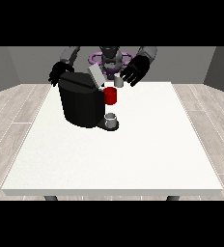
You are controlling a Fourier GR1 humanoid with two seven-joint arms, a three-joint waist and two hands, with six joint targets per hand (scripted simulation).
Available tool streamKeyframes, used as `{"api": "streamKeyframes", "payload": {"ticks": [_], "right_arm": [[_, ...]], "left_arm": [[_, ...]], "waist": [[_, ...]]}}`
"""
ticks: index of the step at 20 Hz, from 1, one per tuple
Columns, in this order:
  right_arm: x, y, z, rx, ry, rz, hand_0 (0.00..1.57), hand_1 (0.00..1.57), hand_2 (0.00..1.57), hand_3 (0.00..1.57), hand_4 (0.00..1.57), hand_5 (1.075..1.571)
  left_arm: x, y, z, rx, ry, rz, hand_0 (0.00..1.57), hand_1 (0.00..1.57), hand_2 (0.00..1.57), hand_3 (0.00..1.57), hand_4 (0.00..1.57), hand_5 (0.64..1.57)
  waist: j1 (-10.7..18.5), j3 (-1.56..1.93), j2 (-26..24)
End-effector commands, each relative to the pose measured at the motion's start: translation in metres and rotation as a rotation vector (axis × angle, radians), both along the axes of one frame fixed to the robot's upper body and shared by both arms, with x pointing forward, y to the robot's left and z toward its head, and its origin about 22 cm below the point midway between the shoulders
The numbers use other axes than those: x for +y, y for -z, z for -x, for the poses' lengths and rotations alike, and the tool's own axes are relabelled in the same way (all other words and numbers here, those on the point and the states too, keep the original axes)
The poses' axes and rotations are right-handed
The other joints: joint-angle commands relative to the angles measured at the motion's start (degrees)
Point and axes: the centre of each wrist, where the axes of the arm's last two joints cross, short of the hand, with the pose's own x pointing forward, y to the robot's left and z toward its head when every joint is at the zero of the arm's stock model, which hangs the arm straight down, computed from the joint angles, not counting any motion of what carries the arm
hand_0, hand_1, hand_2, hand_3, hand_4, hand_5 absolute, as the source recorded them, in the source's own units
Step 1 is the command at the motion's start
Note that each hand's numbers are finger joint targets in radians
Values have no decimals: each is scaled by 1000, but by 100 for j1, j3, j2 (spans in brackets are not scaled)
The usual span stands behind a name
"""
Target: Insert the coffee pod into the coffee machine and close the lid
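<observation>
White, the surface (pixel 133 154) carries my black coffee machine (pixel 80 103), its grey lid (pixel 96 75) raised. Small grey coffee pod (pixel 118 82) is behind it, uninserted. Hand at the view's right (pixel 135 71) holds the pod; everything remains.

White table (pixel 133 159) — grey cup (pixel 111 118) on it.

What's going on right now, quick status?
Hand at the view's right raised, holding the pod. Hand at the view's left behind the coffee machine. Lid up. Small grey pod in hand.
</observation>
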Motion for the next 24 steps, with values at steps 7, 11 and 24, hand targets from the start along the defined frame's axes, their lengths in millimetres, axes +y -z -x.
{"api": "streamKeyframes", "payload": {"ticks": [7,11,24], "right_arm": [[-6,-3,0,-30,34,8,0,0,0,0,480,1571],[-1,-19,-12,-40,31,-8,0,0,0,0,481,1571],[-14,-13,-7,-73,47,-40,0,0,0,0,513,1571]], "left_arm": [[-9,-18,-4,-31,12,-24,1306,1306,1328,1245,487,1571],[-14,-44,-6,-45,6,-18,1283,1283,1314,1222,504,1571],[-22,-21,-7,-61,32,-61,1203,1203,1272,1200,500,1571]], "waist": [[-79,1,268],[-48,1,422],[-34,1,545]]}}
